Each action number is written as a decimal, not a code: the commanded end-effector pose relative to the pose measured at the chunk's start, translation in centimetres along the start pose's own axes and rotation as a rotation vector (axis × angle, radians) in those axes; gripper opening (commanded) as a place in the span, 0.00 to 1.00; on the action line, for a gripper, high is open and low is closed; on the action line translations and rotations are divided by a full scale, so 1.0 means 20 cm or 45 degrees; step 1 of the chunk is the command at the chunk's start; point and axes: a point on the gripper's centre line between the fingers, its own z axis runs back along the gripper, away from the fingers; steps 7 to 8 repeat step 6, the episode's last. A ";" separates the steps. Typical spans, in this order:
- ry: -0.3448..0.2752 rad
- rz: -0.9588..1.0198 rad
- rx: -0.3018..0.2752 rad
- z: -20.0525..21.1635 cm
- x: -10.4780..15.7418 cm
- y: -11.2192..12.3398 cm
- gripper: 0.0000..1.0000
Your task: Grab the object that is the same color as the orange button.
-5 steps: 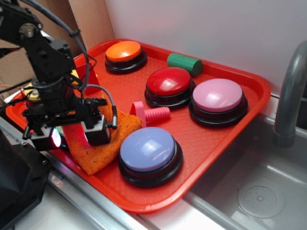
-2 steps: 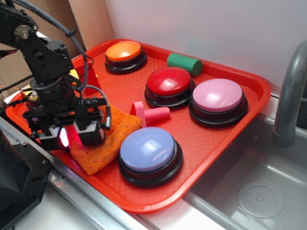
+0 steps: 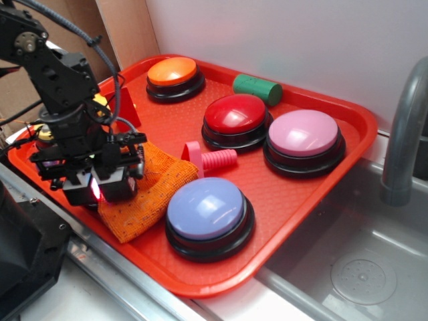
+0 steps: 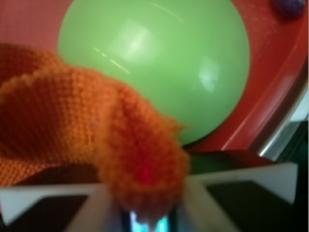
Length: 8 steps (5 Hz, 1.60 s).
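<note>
The jaws were clenched on a bunched fold of the orange knitted cloth, pinched up between them so the soft weave could be lifted; the rest of the cloth lay just beside them on the red tray, well apart from the orange button.

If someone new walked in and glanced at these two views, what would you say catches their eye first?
Most likely the big glossy dome buttons on the red plastic tray: orange button at the back, red and pink mid-tray, lilac in front. Next, the black gripper at the tray's left edge, pinching a fold of the orange knitted cloth. In the wrist view that fold bunches between the fingers before a large green dome.
</note>
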 end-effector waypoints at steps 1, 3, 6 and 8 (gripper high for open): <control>-0.017 -0.340 -0.015 0.19 0.07 -0.11 0.00; -0.028 -0.740 -0.010 0.51 0.23 -0.28 0.00; 0.031 -0.838 -0.052 0.70 0.44 -0.36 0.00; 0.031 -0.838 -0.052 0.70 0.44 -0.36 0.00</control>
